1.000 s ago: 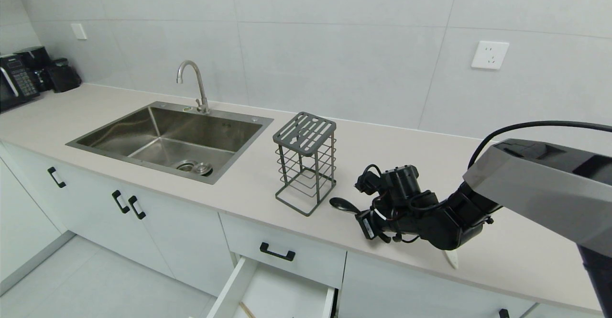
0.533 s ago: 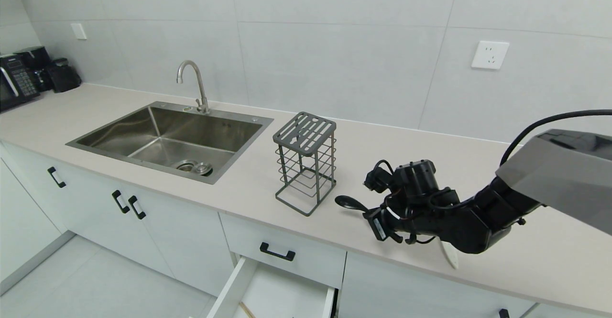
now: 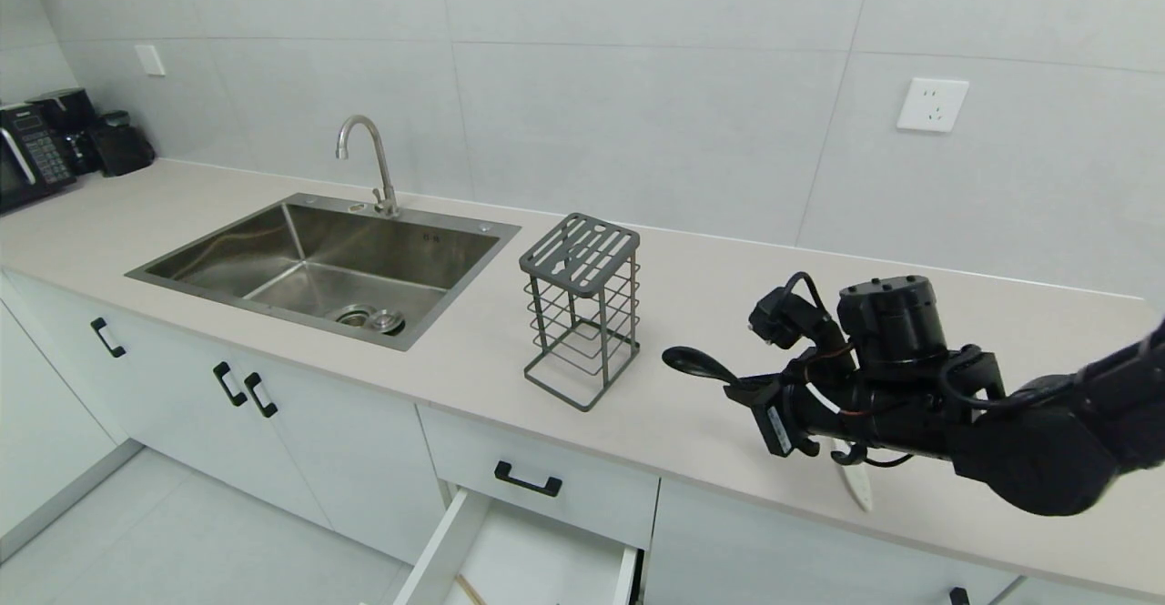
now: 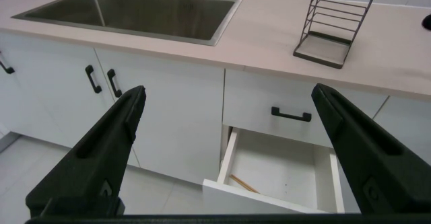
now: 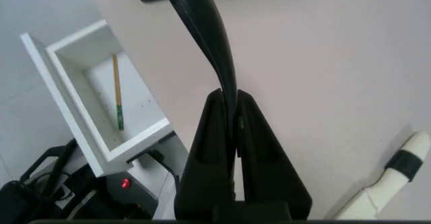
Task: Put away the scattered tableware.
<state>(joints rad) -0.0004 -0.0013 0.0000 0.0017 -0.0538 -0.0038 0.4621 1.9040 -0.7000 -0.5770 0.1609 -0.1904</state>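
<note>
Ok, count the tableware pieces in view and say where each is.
3. A black spoon in the right gripper above the counter; a white utensil on the counter near its front edge; a chopstick in the open drawer. More may be hidden there.

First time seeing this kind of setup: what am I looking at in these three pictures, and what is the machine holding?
It is a two-armed robot at a kitchen counter. The wide picture comes from a camera on its head; the other two come from cameras on its wrists. The right gripper is shut on the handle of a black spoon, over the pale beige countertop. On that counter are a white utensil with a black band, a dark grey wire rack and a steel sink. The left gripper hangs open and empty before a white open drawer holding a thin wooden stick.
</note>
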